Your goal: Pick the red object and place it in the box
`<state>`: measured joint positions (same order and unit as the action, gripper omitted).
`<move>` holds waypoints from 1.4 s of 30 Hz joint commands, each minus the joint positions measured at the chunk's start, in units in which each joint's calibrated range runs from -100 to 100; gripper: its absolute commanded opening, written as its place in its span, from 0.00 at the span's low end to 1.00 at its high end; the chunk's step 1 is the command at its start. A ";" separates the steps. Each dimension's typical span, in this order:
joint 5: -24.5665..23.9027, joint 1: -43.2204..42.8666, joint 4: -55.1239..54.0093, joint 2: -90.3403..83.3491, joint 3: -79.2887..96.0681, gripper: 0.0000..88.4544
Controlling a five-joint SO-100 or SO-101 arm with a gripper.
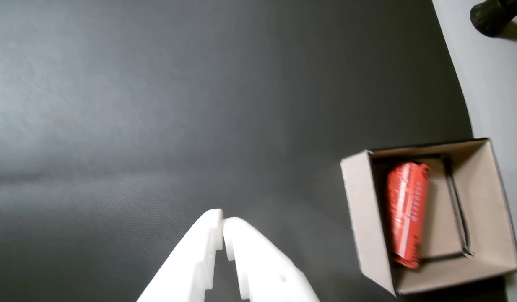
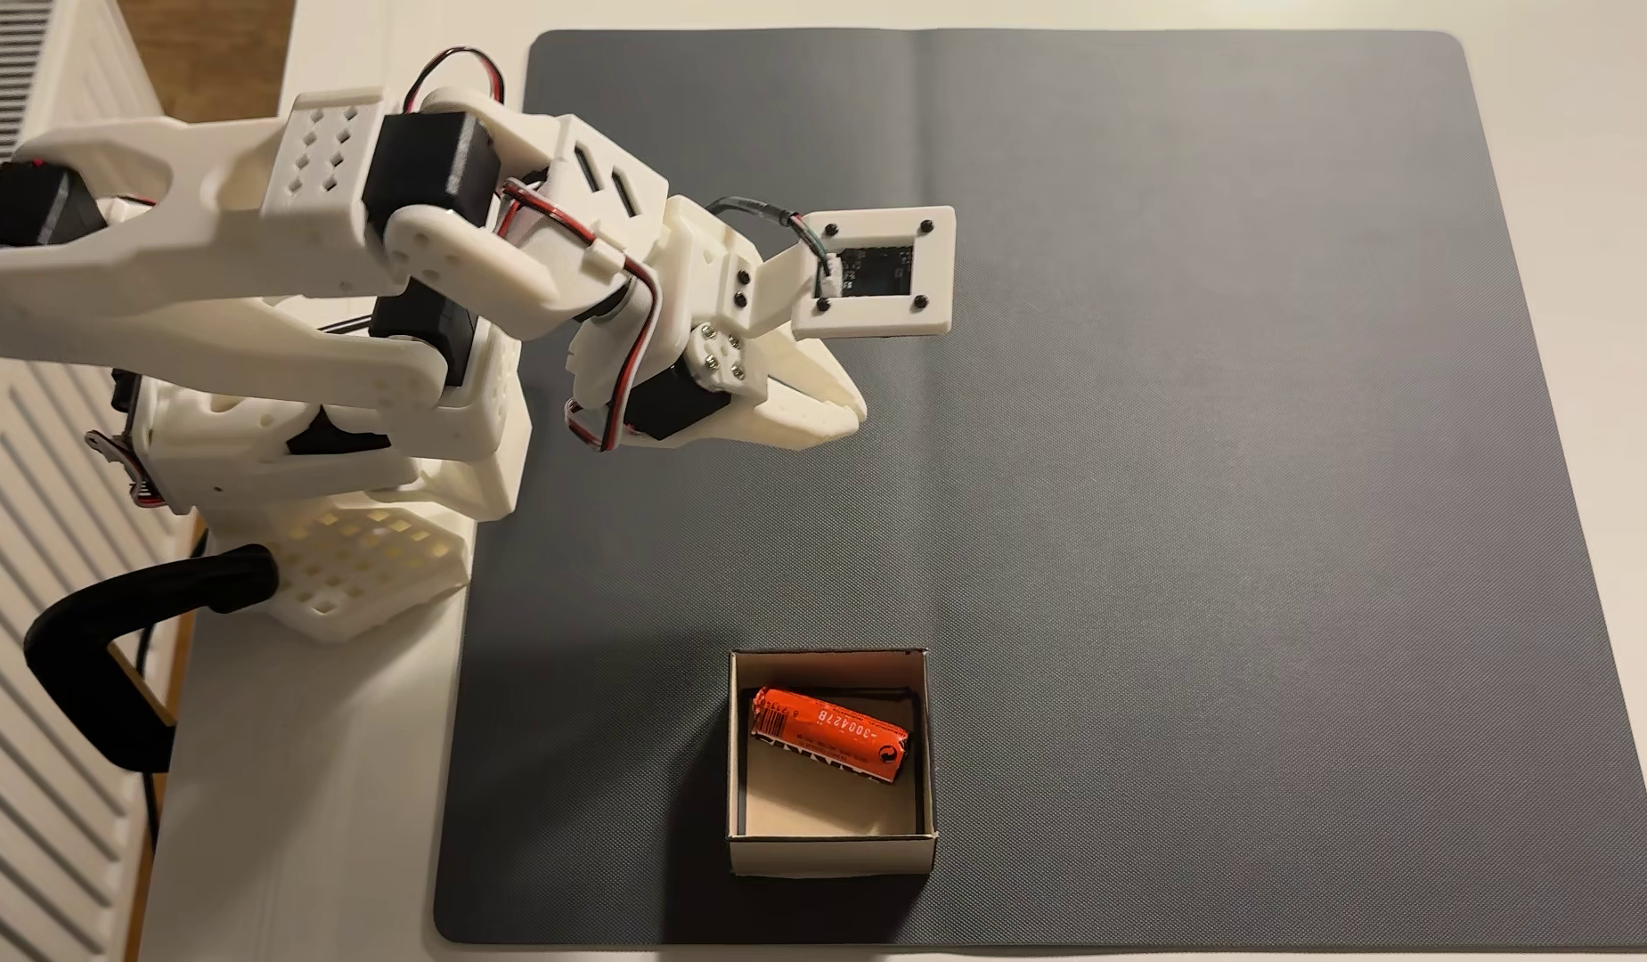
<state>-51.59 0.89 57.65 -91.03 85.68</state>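
Red battery (image 2: 829,735) lies inside cardboard box (image 2: 830,852) on the grey mat (image 2: 1264,462). End effector (image 2: 858,407) closed, empty, well apart from box.

Red object (image 2: 829,736), lying in the box (image 2: 832,854), fixed view: pale digits along the wrapper, upside down to the camera, apparently "300A27B", though the glyphs are small. A barcode stands at its left end, and a line of dark print runs along its lower side, too fine to read. Wrist view: the wrapper's print (image 1: 406,209) is blurred and illegible.
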 commanded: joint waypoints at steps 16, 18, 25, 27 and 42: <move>0.02 -0.30 -0.13 -7.35 14.14 0.01; 0.28 -0.30 0.13 -7.27 14.14 0.01; 0.28 -0.37 1.79 -6.59 14.14 0.01; -0.09 -0.74 4.41 -6.59 14.14 0.01; 0.28 -3.49 17.70 -7.18 14.14 0.01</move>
<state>-51.54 -2.60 74.43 -98.97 99.09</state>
